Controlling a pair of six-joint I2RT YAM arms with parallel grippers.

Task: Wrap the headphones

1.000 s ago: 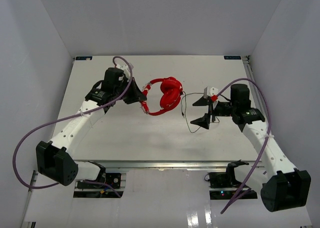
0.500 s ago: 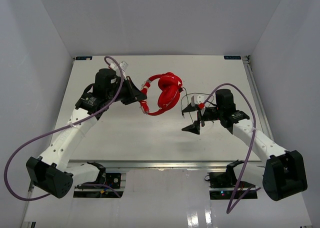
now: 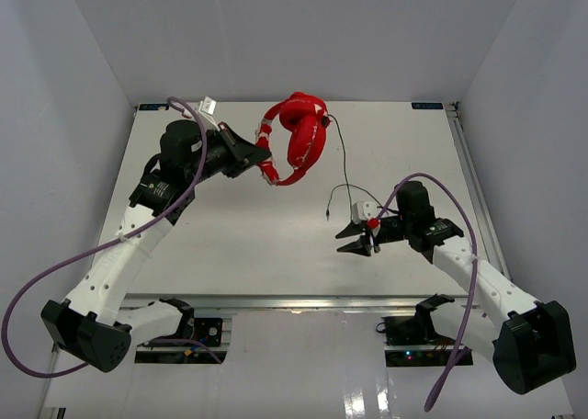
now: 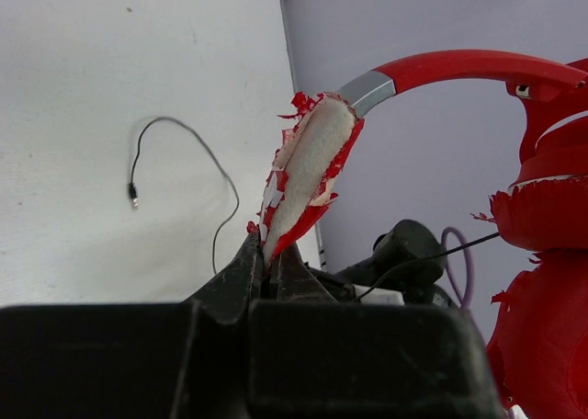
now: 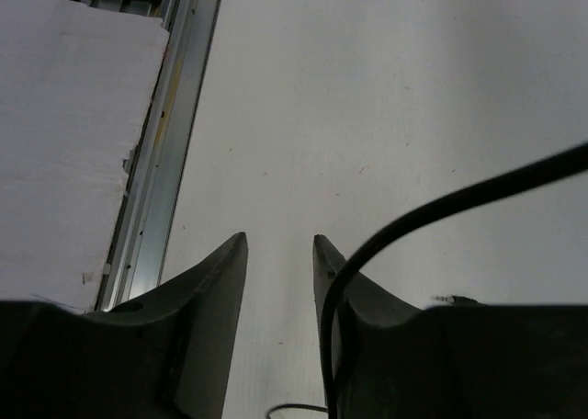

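My left gripper (image 3: 260,159) is shut on the torn, whitish-padded middle of the band (image 4: 308,166) of the red headphones (image 3: 303,134). It holds them in the air over the back middle of the table. The ear cups (image 4: 542,217) hang at the right of the left wrist view. The thin black cable (image 3: 342,157) drops from them to the table and ends in a plug (image 4: 133,194). My right gripper (image 3: 347,240) sits low near the table's front right. Its jaws stand partly apart with nothing between them. A stretch of cable (image 5: 441,212) crosses in front of its right finger.
The white table (image 3: 230,244) is walled in by white panels on three sides. Thick purple robot cables (image 3: 55,272) loop beside both arms. An aluminium rail (image 5: 175,116) runs along the table's near edge.
The left arm has raised the headphones and carried them toward the back wall. The right gripper has come forward and down, and its jaws have narrowed from wide open.
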